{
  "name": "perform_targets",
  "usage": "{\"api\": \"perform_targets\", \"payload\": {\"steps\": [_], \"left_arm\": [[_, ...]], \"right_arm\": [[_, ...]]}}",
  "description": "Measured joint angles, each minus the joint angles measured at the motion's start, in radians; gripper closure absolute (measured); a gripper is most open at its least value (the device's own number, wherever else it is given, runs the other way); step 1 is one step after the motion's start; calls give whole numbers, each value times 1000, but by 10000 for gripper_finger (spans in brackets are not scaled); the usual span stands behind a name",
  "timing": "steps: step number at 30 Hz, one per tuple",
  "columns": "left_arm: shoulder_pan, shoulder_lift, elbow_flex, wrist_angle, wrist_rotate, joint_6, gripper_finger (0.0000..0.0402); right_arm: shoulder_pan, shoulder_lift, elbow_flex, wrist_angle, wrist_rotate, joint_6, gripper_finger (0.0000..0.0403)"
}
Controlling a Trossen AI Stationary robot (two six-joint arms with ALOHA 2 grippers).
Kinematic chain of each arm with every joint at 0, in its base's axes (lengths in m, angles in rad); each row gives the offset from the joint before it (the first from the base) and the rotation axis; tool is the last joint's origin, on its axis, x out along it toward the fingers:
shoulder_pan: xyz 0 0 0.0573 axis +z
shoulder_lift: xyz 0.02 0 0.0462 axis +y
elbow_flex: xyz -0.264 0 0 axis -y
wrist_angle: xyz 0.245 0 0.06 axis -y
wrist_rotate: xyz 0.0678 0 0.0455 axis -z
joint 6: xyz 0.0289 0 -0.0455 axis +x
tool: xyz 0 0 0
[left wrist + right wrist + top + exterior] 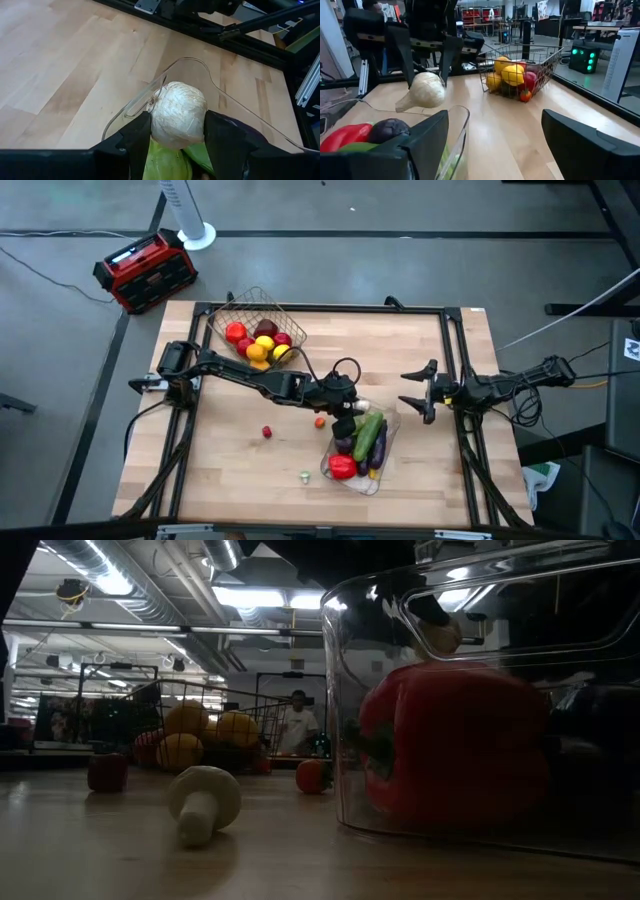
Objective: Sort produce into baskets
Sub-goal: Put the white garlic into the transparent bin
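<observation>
While right pincer (417,393) idles agape, left pincer (176,131) clasps white garlic (178,115) above clear tray (220,90).

There are two arms, each ending in one gripper: the left gripper (177,145) and the right gripper (424,392). There are two containers, one wire basket (256,330) and one clear plastic tray (385,442), plus one red-and-black box (145,271) off the table. One white garlic bulb (178,115) shows, three small pieces lie loose on the table, namely one red fruit (267,432), one orange-red fruit (319,421) and one mushroom (203,802), and one red pepper (455,745) and one cucumber (367,435) can be counted in the tray, while the heaped pieces in the basket cannot be counted surely
</observation>
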Motion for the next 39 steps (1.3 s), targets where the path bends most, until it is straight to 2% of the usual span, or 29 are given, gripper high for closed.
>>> {"api": "perform_targets", "payload": {"steps": [3, 9, 20, 27, 31, 36, 39], "left_arm": [[0, 0, 0, 0, 0, 0, 233], [0, 0, 0, 0, 0, 0, 233], [0, 0, 0, 0, -1, 0, 233], [0, 0, 0, 0, -1, 0, 233], [0, 0, 0, 1, -1, 0, 233], [0, -1, 0, 0, -2, 0, 233], [0, -1, 0, 0, -2, 0, 233]], "right_arm": [[0, -19, 0, -2, -4, -1, 86], [0, -20, -2, 0, -80, 4, 86], [0, -22, -3, 33, -82, -19, 86], [0, -131, -3, 36, -82, -48, 86], [0, -128, 3, 22, -69, -84, 86], [0, -128, 8, -25, 26, -67, 86], [0, -119, 9, -32, 1, -57, 86]]}}
